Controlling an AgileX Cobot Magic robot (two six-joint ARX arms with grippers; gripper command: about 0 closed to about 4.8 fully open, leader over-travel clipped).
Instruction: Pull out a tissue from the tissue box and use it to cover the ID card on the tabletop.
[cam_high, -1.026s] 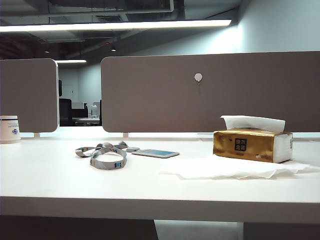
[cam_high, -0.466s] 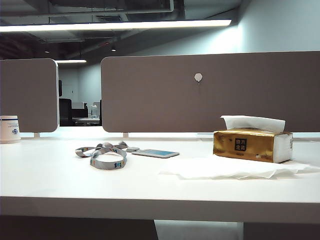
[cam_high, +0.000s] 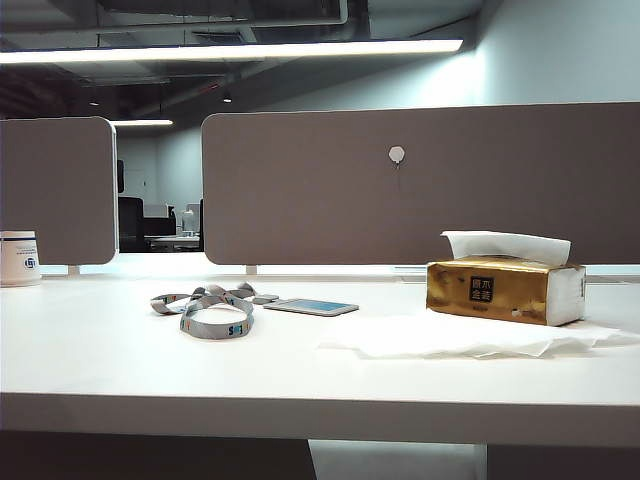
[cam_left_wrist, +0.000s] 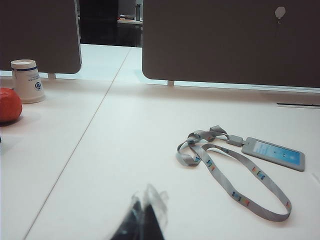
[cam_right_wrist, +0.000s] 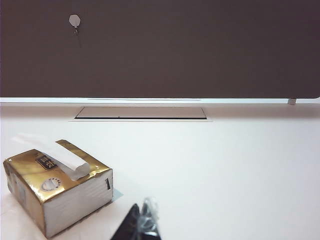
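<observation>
- Both arms parked near counter edge; right gripper tips together, empty; left gripper looked closed too.
- Tissue stuck up from tissue box; ID card lay uncovered, left of it.
- Best: open right gripper, pinch tissue's upright fold, pull straight up so box stays put.

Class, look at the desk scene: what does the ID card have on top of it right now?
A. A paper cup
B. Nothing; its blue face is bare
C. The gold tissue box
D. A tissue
B: the ID card lies uncovered, while the tissue sticks up from the tissue box.
</observation>
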